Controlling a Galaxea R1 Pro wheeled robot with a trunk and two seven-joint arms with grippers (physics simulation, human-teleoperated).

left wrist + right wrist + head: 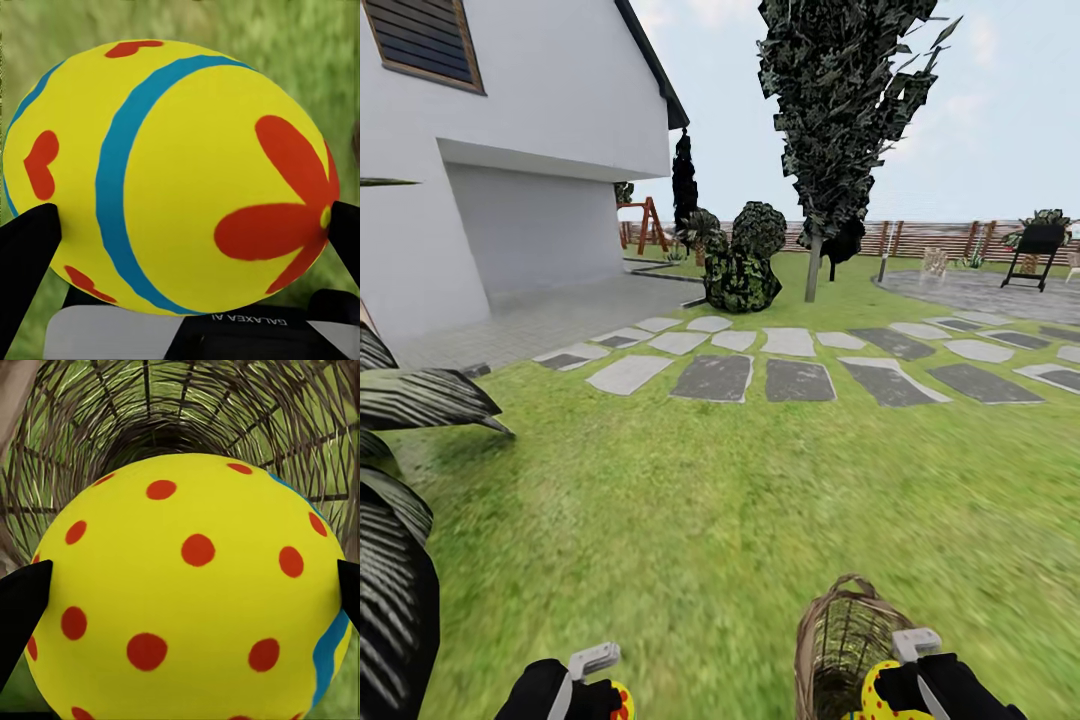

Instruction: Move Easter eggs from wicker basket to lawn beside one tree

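While each set of fingers grips one, two Easter eggs: left, right, beside one tipped wicker basket

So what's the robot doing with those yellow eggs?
It is out on the lawn with an egg in each hand. The left gripper is shut on a yellow egg with red flowers and a blue band. The right gripper is shut on a red-dotted egg, held right in front of the wicker basket, which looks tipped on its side.
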